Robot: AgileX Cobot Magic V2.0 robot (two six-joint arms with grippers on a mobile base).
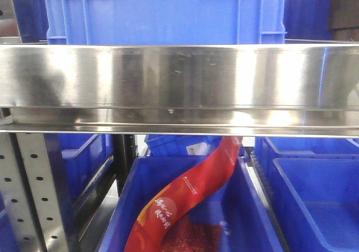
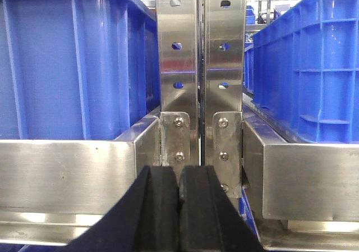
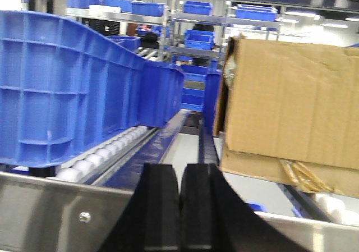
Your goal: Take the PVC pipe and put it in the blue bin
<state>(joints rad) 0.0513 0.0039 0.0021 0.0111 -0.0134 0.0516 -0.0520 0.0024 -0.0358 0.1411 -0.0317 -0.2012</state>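
The PVC pipe is out of view in all three views. My left gripper is shut with nothing between its black fingers, facing two perforated steel uprights of a rack. On either side of those uprights stand blue bins. My right gripper is also shut and empty, raised over a steel rail and pointing down a roller lane. The front view shows neither gripper, only a steel shelf beam with a blue bin above it and another blue bin below.
A red printed bag lies in the lower middle bin. A cardboard box sits on the right of the roller lane, a tall blue bin on white rollers at left. More blue bins stand lower right.
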